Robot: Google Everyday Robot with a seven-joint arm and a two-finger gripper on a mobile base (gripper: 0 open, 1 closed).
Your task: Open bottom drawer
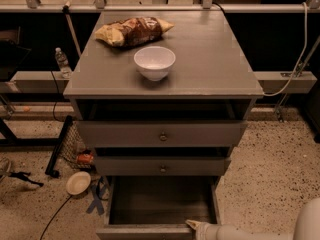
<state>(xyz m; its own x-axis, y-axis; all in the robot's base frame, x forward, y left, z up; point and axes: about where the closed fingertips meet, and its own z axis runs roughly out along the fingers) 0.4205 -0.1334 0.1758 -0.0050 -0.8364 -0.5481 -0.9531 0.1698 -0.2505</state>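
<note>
The bottom drawer (pixel 160 201) of the grey cabinet is pulled far out, showing its plain grey box interior. Its front panel runs along the lower edge of the view and its knob is out of view. My gripper (pixel 194 226) sits at the drawer's front right corner, at the top rim of the front panel, with my white arm reaching in from the lower right. The middle drawer (pixel 162 167) and the top drawer (pixel 161 134) stand slightly out, each with a small round knob.
A white bowl (pixel 154 62) and a chip bag (pixel 132 31) rest on the cabinet top (pixel 210 59). On the speckled floor to the left lie a small round dish (pixel 78 183), cables and a black stand. A water bottle (pixel 61 62) stands behind on the left.
</note>
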